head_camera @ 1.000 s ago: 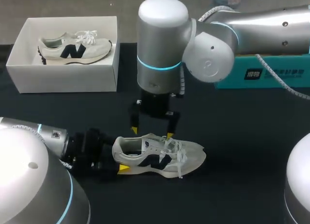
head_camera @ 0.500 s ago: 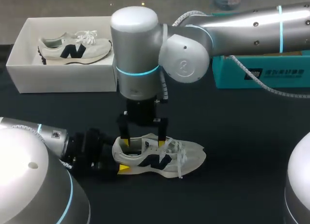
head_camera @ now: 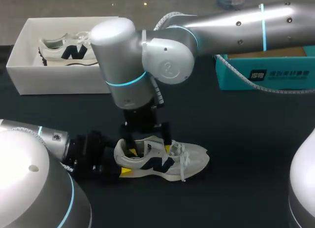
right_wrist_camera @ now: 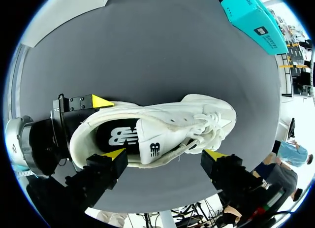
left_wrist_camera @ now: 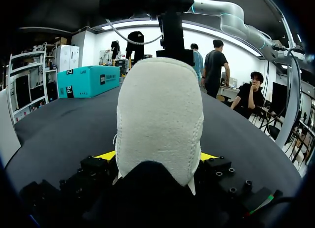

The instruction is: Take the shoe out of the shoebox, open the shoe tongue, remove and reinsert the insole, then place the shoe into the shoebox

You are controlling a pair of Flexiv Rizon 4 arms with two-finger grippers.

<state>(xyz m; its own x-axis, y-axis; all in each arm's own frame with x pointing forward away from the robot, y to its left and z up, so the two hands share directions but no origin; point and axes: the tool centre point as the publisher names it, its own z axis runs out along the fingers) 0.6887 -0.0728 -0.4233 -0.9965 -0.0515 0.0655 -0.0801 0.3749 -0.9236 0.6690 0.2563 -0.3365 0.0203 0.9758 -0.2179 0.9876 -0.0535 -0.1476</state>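
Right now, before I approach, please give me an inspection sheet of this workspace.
Surface: black table.
Job's things: shoe stands upright on the table; open white shoebox holds a second shoe.
Clutter: teal box at the far right.
Grippers: left claw shut on the shoe's heel; right claw open, just above its opening.
Cables: white cable runs from the right arm past the teal box.
Surroundings: people, shelves and equipment around the table.

Left gripper clamped, right gripper splayed
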